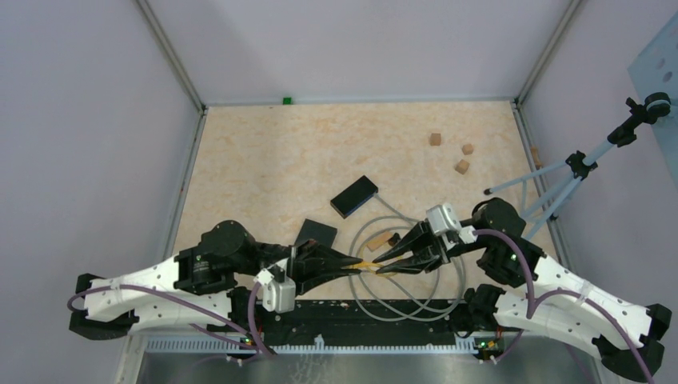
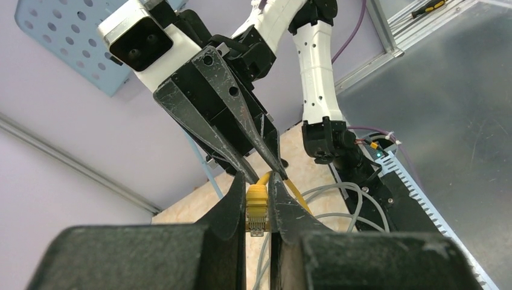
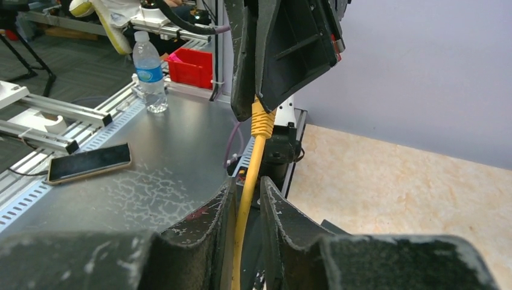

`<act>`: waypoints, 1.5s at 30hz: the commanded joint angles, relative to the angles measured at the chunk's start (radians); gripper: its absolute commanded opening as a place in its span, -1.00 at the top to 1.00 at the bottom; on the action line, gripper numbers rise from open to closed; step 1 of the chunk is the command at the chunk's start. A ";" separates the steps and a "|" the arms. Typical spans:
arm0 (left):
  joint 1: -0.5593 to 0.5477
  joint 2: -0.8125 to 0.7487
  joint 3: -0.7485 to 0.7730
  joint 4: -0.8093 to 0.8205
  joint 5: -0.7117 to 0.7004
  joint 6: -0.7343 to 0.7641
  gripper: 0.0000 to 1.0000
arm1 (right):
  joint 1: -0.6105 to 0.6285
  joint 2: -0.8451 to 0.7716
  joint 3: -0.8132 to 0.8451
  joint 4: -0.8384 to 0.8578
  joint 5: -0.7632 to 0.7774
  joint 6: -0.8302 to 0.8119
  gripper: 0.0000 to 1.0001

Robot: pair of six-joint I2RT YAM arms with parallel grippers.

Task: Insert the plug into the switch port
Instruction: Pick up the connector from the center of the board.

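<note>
**Top view.** I see both arms reaching in to meet above the near middle of the table. The left gripper comes from nine o'clock and the right gripper from three. Their tips almost touch, with a short yellow streak between them. The switch lies flat on the table at twelve o'clock from that meeting point, well apart from it. Loops of grey cable spread toward five o'clock, and three cubes sit at one o'clock. This view is too coarse for me to read either grip.

**Left wrist view.** Here the streak resolves into the plug, yellow-booted and clamped between the left fingers, its tip toward the wrist. The right gripper comes down from twelve o'clock, with its tips on either side of the yellow lead just behind the boot.

**Right wrist view.** This shows the same joint from the other side. The yellow lead runs up between the right fingers to the left gripper at twelve o'clock. The right jaws stand slightly apart, with a dark sliver between lead and finger, so they bracket the lead rather than pinch it. This view shows me the most of the metal bench beyond the table's near edge. A phone lies on it at nine o'clock and a bottle stands at eleven.
</note>
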 commanded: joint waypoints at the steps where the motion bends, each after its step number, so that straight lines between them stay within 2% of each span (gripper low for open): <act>1: -0.004 -0.005 0.039 0.025 0.006 0.012 1.00 | 0.000 0.000 -0.004 0.056 -0.022 0.007 0.58; 3: -0.004 -0.007 0.039 0.025 0.002 0.013 1.00 | 0.000 0.004 -0.007 0.044 -0.027 0.003 0.57; 4: -0.004 -0.008 0.038 0.025 0.001 0.014 1.00 | 0.000 0.009 -0.003 0.026 -0.034 -0.008 0.63; 6: -0.004 -0.013 0.038 0.028 0.000 0.016 1.00 | 0.000 0.022 0.019 -0.053 -0.051 -0.055 0.96; 8: -0.004 -0.023 0.029 0.044 -0.003 0.009 1.00 | 0.000 0.032 0.045 -0.122 -0.038 -0.122 1.00; 9: -0.004 -0.030 0.023 0.055 -0.008 0.003 0.91 | 0.000 0.031 0.056 -0.144 -0.013 -0.146 1.00; 10: -0.004 -0.038 0.015 0.066 -0.018 -0.005 0.65 | 0.000 0.029 0.061 -0.158 0.013 -0.167 1.00; 11: -0.004 -0.046 0.007 0.083 -0.033 -0.018 0.22 | 0.000 0.026 0.069 -0.163 0.027 -0.188 1.00; 14: -0.004 -0.067 -0.011 0.123 -0.076 -0.066 -0.58 | 0.000 0.010 0.081 -0.193 0.064 -0.270 1.00; 15: -0.004 -0.076 -0.018 0.135 -0.084 -0.088 -0.78 | 0.000 0.002 0.083 -0.190 0.098 -0.287 1.00; 16: -0.004 -0.086 -0.022 0.155 -0.093 -0.116 -0.85 | 0.000 -0.006 0.085 -0.187 0.133 -0.311 1.00; 19: -0.004 -0.121 -0.038 0.218 -0.145 -0.209 -0.89 | 0.000 -0.032 0.090 -0.176 0.251 -0.411 1.00; 22: -0.004 -0.132 -0.028 0.232 -0.236 -0.303 -0.82 | 0.000 -0.057 0.094 -0.126 0.383 -0.494 1.00; 26: -0.004 -0.102 0.027 0.204 -0.483 -0.479 -0.71 | 0.000 -0.039 0.146 -0.136 0.476 -0.690 1.00; 31: -0.004 -0.087 0.093 0.155 -0.746 -0.714 -0.77 | 0.020 -0.028 0.168 -0.040 0.664 -0.891 1.00; 33: -0.004 -0.119 0.069 0.201 -0.748 -0.772 -0.78 | 0.047 -0.025 0.164 -0.004 0.746 -0.978 1.00; 38: -0.004 -0.182 0.003 0.327 -0.774 -0.860 -0.82 | 0.206 0.019 0.148 0.121 0.999 -1.250 1.00; 41: -0.004 -0.181 0.027 0.294 -0.800 -0.870 -0.83 | 0.324 0.066 0.113 0.299 1.162 -1.463 1.00; 45: -0.004 -0.176 0.037 0.273 -0.780 -0.847 -0.88 | 0.425 0.141 0.059 0.575 1.296 -1.727 1.00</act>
